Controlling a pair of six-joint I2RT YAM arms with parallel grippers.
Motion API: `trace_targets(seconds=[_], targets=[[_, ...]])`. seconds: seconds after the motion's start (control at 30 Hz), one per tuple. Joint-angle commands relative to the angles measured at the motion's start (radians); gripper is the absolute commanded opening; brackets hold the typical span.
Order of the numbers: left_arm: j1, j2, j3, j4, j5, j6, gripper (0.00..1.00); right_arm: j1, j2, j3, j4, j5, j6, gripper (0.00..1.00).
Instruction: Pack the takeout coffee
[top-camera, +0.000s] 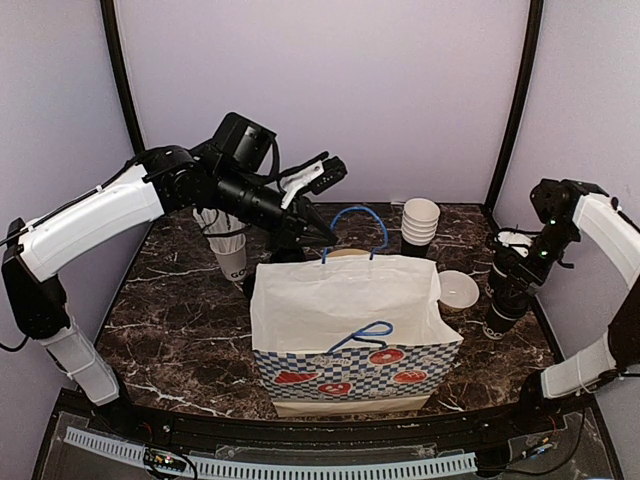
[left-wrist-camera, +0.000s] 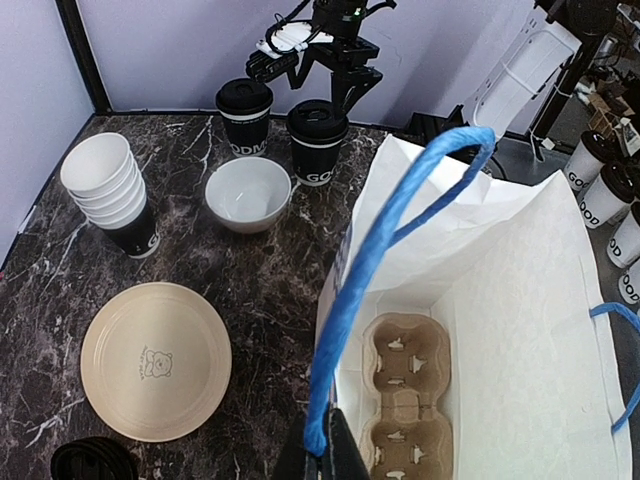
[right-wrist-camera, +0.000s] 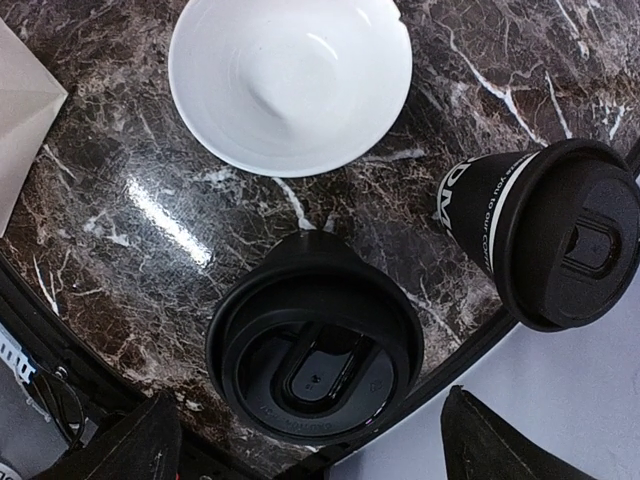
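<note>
Two takeout coffee cups, black with black lids, stand at the table's right edge. One (right-wrist-camera: 315, 345) sits directly under my right gripper (right-wrist-camera: 315, 440), whose open fingers (right-wrist-camera: 140, 440) flank it without touching. The other cup (right-wrist-camera: 555, 230) stands just beside it. From the left wrist view both cups (left-wrist-camera: 318, 140) (left-wrist-camera: 245, 115) show below the right gripper (left-wrist-camera: 340, 60). My left gripper (left-wrist-camera: 325, 450) is shut on the blue rear handle (left-wrist-camera: 400, 215) of the white paper bag (top-camera: 345, 300). A brown cup carrier (left-wrist-camera: 405, 400) lies empty on the bag's bottom.
A white bowl (right-wrist-camera: 290, 80) sits between the bag and the cups. A stack of white-lined cups (left-wrist-camera: 110, 190), a beige plate (left-wrist-camera: 155, 360) and a loose black lid (left-wrist-camera: 93, 460) lie behind the bag. One more cup stands at the left rear.
</note>
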Motion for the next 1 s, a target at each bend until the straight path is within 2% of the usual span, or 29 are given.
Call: trace_targets(seconds=[0.0, 0.27, 0.5, 0.97], targets=[[0.005, -0.062, 0.019, -0.061, -0.046, 0.032, 0.0, 0.003, 0.009, -0.018, 0.01, 0.054, 0.019, 0.91], [0.015, -0.066, 0.021, -0.078, -0.086, 0.043, 0.0, 0.003, 0.058, -0.031, 0.04, 0.046, 0.031, 0.92], [0.022, -0.063, 0.015, -0.078, -0.113, 0.044, 0.0, 0.003, 0.09, -0.034, 0.036, 0.039, 0.035, 0.83], [0.033, -0.058, 0.001, -0.066, -0.16, 0.058, 0.01, 0.004, 0.08, -0.097, 0.058, 0.056, 0.041, 0.81]])
